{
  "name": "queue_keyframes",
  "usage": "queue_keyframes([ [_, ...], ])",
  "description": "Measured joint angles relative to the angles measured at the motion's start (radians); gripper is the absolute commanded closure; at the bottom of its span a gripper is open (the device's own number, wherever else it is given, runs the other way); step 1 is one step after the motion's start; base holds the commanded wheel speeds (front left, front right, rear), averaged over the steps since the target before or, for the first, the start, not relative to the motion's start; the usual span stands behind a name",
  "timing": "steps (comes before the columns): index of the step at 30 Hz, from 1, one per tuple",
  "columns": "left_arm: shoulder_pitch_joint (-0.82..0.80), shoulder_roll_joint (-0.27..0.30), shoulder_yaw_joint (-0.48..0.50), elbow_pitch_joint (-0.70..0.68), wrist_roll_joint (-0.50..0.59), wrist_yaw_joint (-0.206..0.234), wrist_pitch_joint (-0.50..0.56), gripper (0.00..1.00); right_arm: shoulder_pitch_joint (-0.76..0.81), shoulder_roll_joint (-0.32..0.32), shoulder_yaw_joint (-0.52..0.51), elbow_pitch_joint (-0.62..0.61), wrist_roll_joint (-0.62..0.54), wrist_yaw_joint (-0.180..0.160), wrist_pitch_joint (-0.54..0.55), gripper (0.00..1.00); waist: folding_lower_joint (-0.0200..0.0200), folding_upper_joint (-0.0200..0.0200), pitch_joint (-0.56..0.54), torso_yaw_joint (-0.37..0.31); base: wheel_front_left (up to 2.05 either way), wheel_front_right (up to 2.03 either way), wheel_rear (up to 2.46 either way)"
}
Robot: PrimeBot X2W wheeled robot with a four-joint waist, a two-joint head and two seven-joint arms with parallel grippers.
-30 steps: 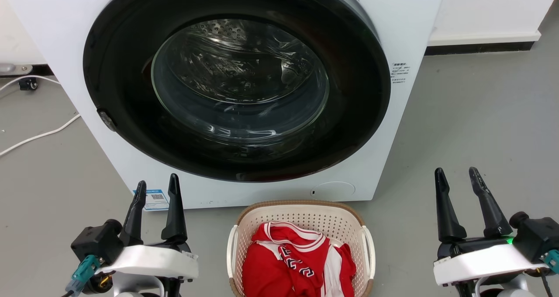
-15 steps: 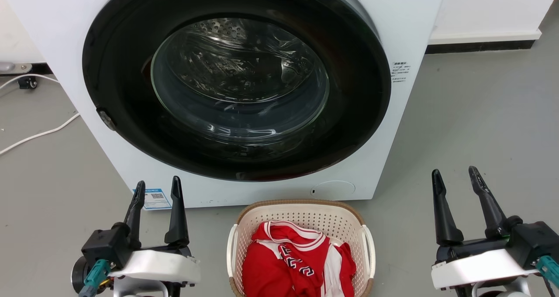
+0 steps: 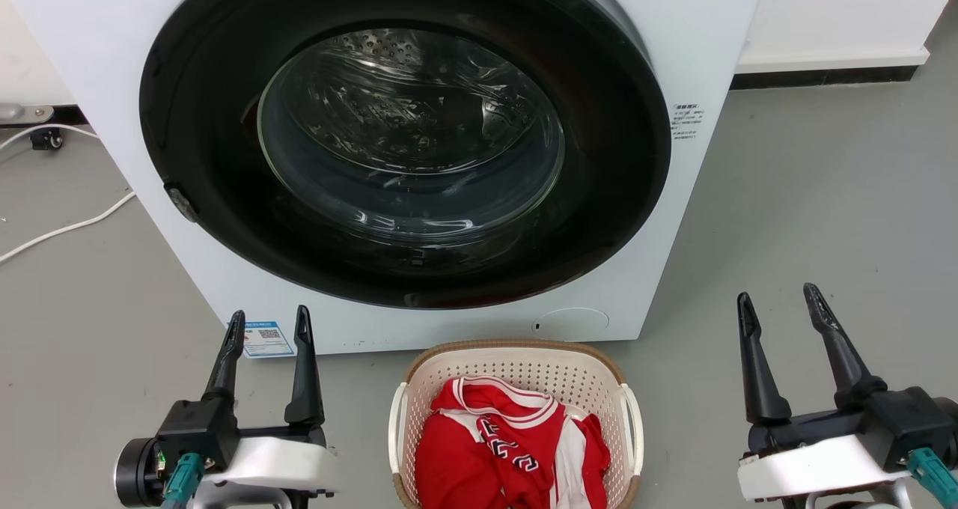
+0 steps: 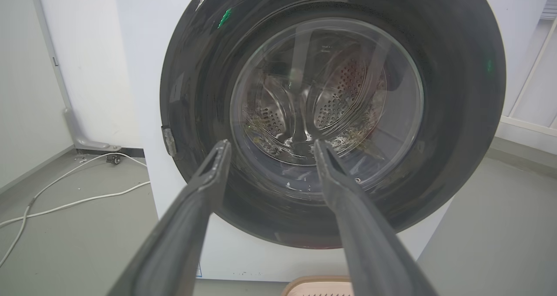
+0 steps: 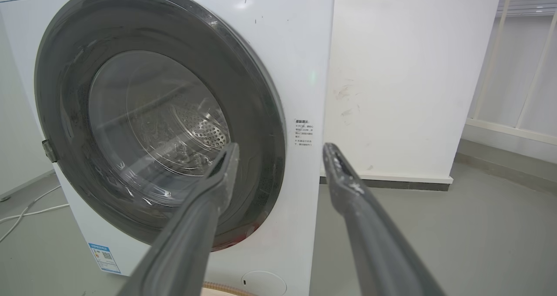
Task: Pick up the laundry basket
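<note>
The laundry basket, cream perforated plastic with a brown rim and white side handles, sits on the floor at the bottom centre of the head view, holding red and white clothing. A sliver of the brown rim shows at the bottom of the left wrist view, and another bit of rim in the right wrist view. My left gripper is open to the basket's left, well apart from it. My right gripper is open to the basket's right, also apart. Both point toward the washer with nothing between their fingers.
A white front-loading washer with a shut dark round door stands right behind the basket. White cables lie on the grey floor at the left. A white wall with a dark baseboard runs at the back right.
Both grippers have rolled at the wrist and dropped slightly lower in the head view, the left one's fingers now standing more upright. The basket has not moved.
</note>
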Motion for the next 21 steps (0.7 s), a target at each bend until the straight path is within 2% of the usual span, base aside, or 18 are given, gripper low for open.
queue_keyframes([
  [11,0.007,0.0,-0.002,-0.006,0.081,0.012,-0.017,0.0,0.007,0.0,0.0,-0.009,-0.07,0.0,-0.02,0.0,0.0,0.0,0.005,0.001,0.0,0.0,0.0],
  [21,0.009,0.0,-0.002,-0.009,0.087,0.016,-0.019,0.0,0.008,0.0,-0.004,-0.006,-0.067,0.0,-0.02,0.0,0.0,0.0,0.004,0.003,0.0,0.0,0.0],
])
